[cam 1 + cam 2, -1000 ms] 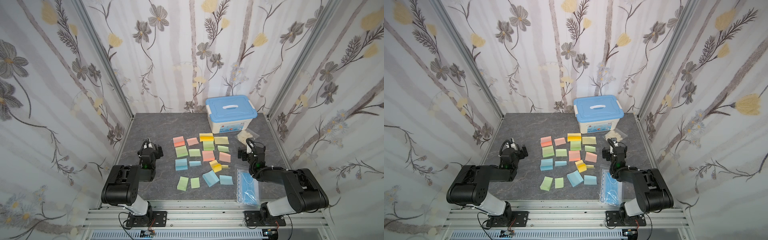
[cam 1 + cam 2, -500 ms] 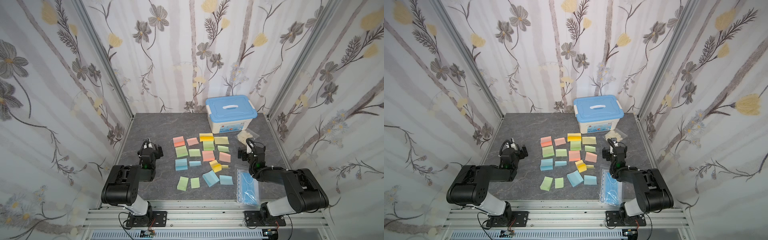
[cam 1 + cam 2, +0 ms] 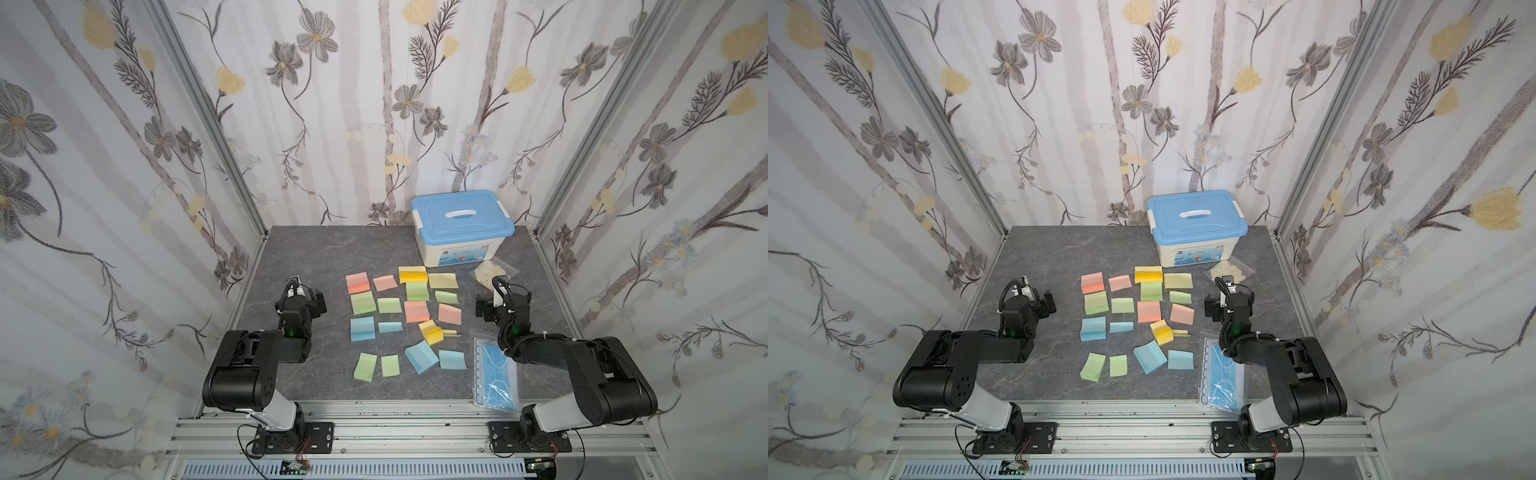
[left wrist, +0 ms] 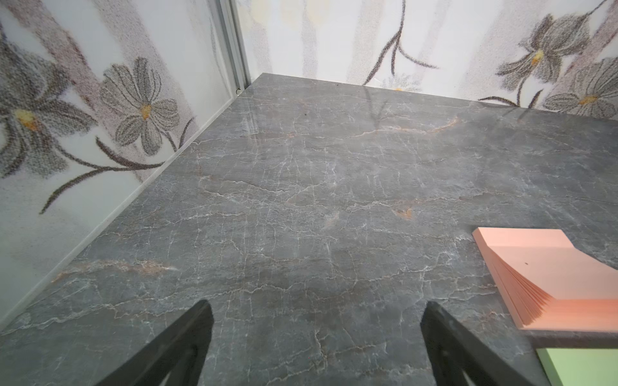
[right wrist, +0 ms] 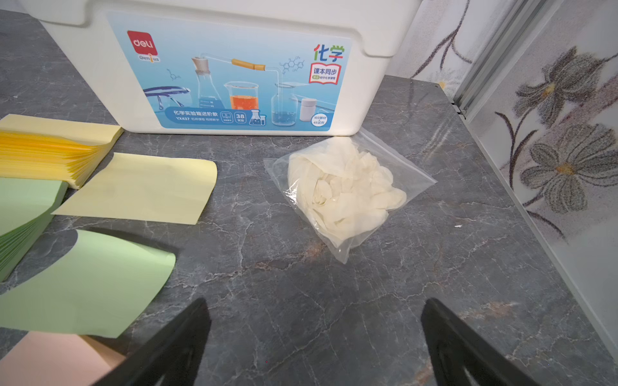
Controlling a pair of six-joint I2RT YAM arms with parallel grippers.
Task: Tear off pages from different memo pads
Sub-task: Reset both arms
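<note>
Our left fingers (image 4: 190, 337) and right fingers (image 5: 448, 334) sit spread and empty, flanking mid-frame memo pads (image 3: 362, 302), probably to stay clear of loose pages (image 3: 385, 282).

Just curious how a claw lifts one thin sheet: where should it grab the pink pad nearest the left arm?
Probably the top page by its loose edge. The pink pad fans apart and curls up along the side facing the robot, so the open left gripper should slide in low from there.
</note>
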